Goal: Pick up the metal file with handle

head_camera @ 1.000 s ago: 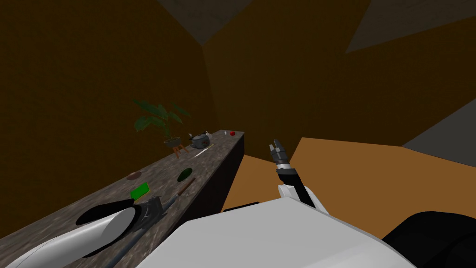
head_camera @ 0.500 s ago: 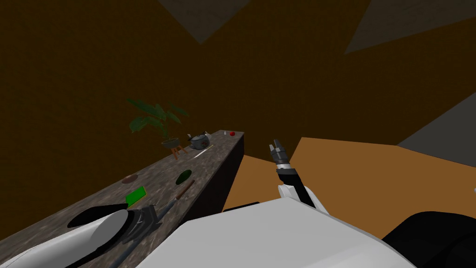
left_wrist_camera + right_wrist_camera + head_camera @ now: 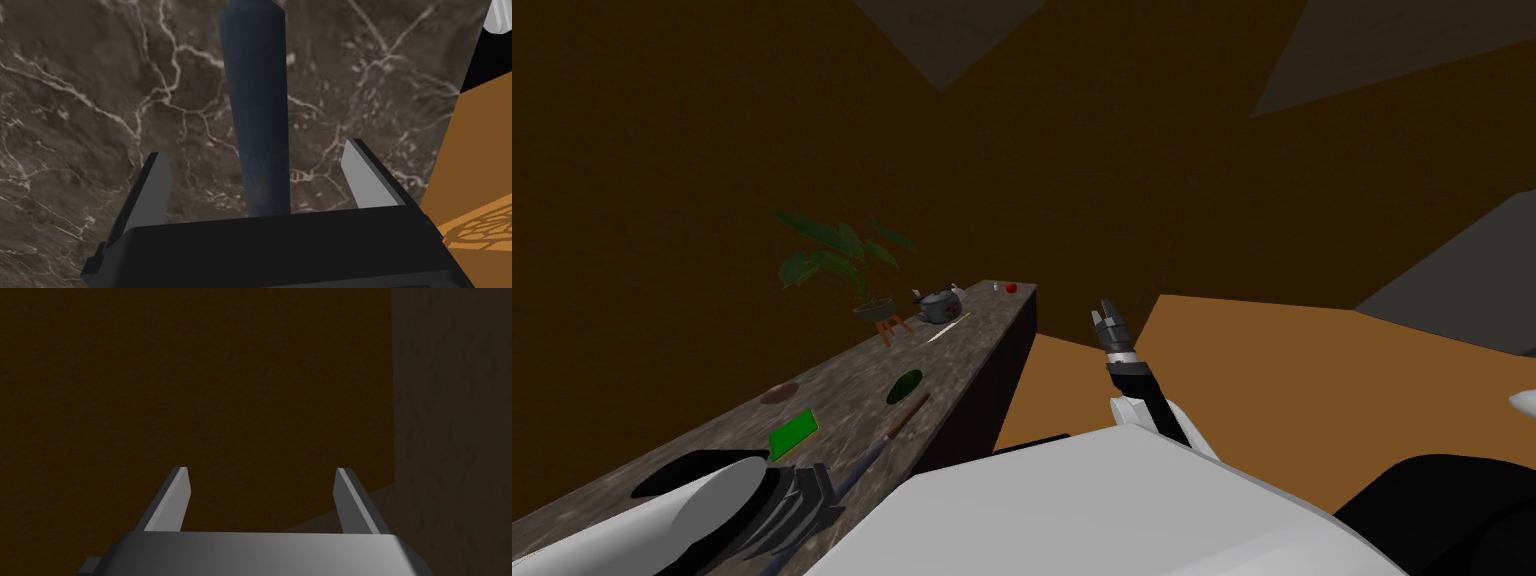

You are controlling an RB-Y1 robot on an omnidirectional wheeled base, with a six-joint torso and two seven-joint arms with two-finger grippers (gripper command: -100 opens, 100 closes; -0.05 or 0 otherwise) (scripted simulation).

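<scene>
The file lies on a dark marbled counter, its brown handle pointing away from me and its grey blade running back toward my left hand. My left gripper hovers low over the near part of the blade. In the left wrist view the file is a dark blue-grey bar running between the fingers of my left gripper, which is open and not touching it. My right gripper is raised off the counter, over the orange floor. In its own wrist view the right gripper is open and empty.
Along the counter lie a green flat block, a dark green oval, a brown disc, a potted plant, a grey teapot and a red ball. The counter's front edge drops to orange floor.
My left hand has drawn back toward me along the file's blade. The head view has swung slightly, so the counter's things sit a little further left. The right arm is still.
</scene>
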